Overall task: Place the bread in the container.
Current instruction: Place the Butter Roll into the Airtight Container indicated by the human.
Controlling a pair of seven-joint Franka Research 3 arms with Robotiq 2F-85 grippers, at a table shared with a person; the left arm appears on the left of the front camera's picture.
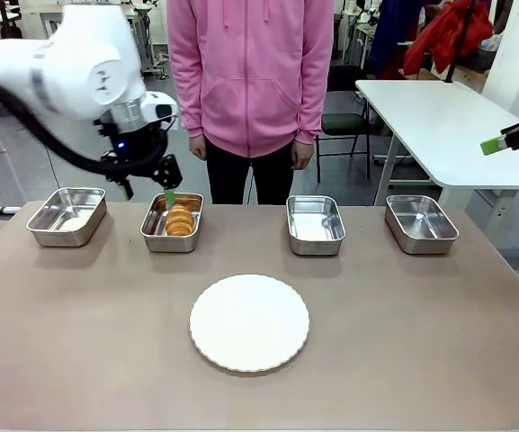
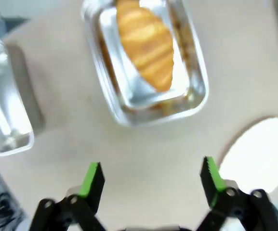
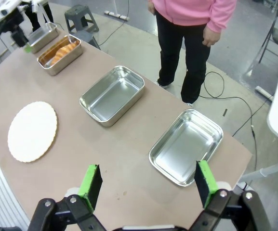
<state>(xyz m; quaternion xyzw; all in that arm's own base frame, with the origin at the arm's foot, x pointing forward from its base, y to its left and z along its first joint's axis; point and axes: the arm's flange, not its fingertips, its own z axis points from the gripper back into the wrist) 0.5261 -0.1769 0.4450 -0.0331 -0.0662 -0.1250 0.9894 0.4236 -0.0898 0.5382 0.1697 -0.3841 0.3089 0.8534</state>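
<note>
The bread (image 1: 180, 219) is seen lying in the second pan from the left (image 1: 154, 236) — its long axis runs near to far; the left gripper (image 2: 151, 177) is held wide open above it; the right gripper (image 3: 148, 184) is likewise spread wide, empty.

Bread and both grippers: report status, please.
Left gripper open, empty, above container. Right gripper open, raised aside. Bread lying in container. Nothing in the way.
</note>
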